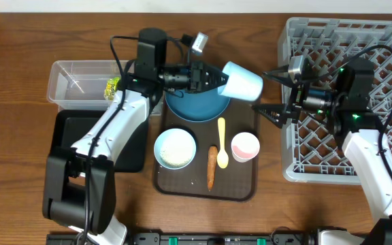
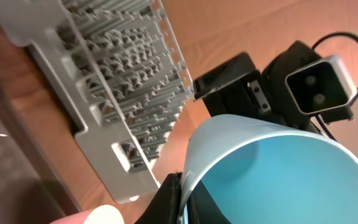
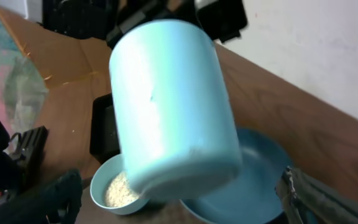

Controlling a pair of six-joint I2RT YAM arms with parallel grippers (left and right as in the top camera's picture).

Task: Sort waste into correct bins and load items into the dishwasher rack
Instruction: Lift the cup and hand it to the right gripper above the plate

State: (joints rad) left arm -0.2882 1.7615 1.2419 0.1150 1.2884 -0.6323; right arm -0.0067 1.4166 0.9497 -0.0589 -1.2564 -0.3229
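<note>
The left gripper (image 1: 216, 80) pinched the light blue cup (image 1: 245, 83) by its rim above the dark blue plate (image 1: 189, 109); its base pointed at the right gripper (image 1: 258, 90), spread wide just beside

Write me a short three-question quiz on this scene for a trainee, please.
1. Which item does the left gripper hold?
A. pink cup
B. light blue cup
C. dark blue plate
2. True or false: the right gripper is shut on the yellow spoon.
3. Fill in the missing word: the white bowl on the brown tray holds loose ____.

Key: 1 B; 2 false, it is open and holds nothing; 3 rice.
</note>
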